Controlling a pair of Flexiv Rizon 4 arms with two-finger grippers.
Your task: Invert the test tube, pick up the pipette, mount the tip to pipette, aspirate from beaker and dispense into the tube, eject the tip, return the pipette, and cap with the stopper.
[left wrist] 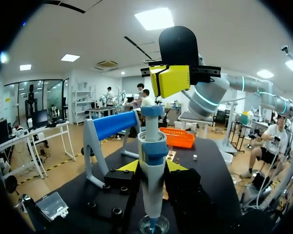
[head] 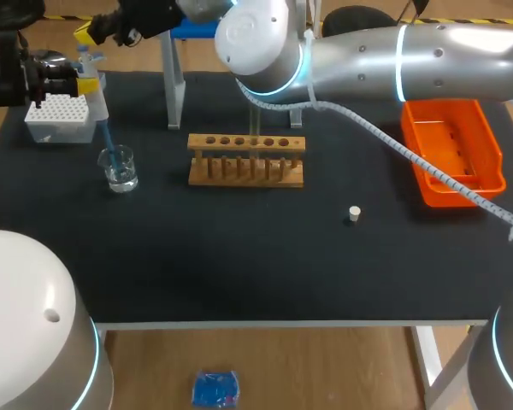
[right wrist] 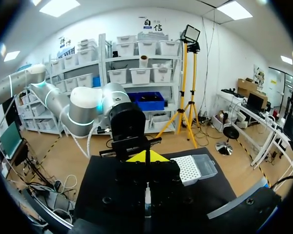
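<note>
Now pipette (left wrist: 151,146) clamped in left hand (left wrist: 152,168), tip in beaker (left wrist: 154,225).

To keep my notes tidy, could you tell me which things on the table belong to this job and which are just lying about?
Job: blue-and-white pipette, clear glass beaker, white tip box, wooden test-tube rack, small white stopper, blue-barred pipette stand.
Lying about: orange plastic bin, though it may be for ejected tips.
</note>
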